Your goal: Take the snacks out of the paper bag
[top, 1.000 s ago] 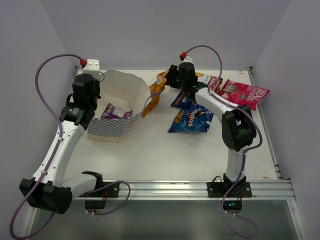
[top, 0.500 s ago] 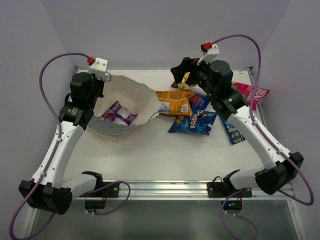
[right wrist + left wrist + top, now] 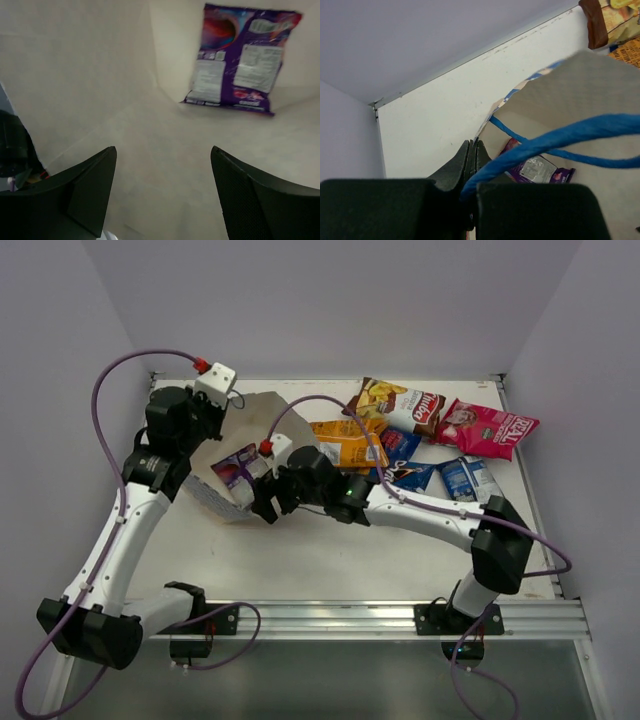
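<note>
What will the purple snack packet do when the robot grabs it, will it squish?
It will probably crinkle and bend, since the purple packet looks like thin printed foil. It is likely light, being small and flat against the inside of the paper bag. Its glossy skin might slide between the fingers of the open right pincer.

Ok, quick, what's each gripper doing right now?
Left gripper: shut on the paper bag's blue handle.
Right gripper: open, at the bag's mouth, holding nothing; purple packet ahead.
</note>
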Controlling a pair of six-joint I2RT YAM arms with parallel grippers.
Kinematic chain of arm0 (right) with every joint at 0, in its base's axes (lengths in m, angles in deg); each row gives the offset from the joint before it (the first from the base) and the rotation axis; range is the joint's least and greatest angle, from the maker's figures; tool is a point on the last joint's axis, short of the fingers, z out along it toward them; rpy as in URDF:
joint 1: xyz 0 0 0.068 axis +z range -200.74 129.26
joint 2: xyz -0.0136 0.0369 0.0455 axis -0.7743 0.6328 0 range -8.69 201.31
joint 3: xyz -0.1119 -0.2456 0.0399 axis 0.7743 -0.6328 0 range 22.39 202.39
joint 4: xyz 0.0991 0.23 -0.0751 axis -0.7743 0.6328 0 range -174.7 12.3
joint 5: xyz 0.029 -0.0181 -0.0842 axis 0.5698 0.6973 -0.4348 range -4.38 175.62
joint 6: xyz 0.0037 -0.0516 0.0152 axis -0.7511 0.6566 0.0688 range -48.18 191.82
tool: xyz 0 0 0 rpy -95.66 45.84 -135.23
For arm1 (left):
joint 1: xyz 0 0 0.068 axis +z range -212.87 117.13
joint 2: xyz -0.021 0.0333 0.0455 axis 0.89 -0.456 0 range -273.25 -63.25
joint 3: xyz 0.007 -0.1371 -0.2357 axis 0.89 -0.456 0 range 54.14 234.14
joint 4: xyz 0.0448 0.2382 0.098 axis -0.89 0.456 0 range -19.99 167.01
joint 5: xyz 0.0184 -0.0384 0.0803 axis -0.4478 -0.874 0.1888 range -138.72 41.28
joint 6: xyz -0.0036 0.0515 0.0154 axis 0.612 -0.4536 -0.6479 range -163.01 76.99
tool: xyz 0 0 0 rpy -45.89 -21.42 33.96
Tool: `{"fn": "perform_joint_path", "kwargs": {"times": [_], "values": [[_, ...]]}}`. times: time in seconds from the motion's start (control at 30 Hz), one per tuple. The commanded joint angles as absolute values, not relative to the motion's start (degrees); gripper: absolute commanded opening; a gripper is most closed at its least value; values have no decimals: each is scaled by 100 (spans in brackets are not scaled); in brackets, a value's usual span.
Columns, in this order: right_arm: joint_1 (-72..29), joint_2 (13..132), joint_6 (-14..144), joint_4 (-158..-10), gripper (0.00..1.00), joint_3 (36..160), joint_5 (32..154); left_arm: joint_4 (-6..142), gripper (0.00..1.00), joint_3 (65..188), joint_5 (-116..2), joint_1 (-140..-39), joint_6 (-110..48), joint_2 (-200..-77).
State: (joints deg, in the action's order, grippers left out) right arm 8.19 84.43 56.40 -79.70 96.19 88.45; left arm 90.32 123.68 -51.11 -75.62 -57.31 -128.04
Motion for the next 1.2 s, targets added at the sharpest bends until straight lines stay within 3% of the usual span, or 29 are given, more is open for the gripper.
{"fn": "perform_joint_path", "kwargs": {"times": [0.0, 0.23, 0.6, 0.83, 1.17], "values": [[1252, 8587, 5574, -8136, 78, 9832, 9045, 8741, 0, 12156, -5276, -7807, -5549, -12548], [1385, 8738, 5714, -7478, 79, 9824, 9081, 9425, 0, 12199, -4424, -8554, -5233, -12469], [974, 8359, 4924, -7292, 80, 9946, 7551, 9646, 0, 12339, -4406, -8809, -4608, -12161], [621, 9440, 4546, -7028, 84, 11036, 8070, 9664, 0, 12480, -4011, -8809, -4354, -12301], [621, 10785, 4703, -8160, 91, 11362, 8061, 9831, 0, 12805, -3317, -8801, -3273, -12486]]}}
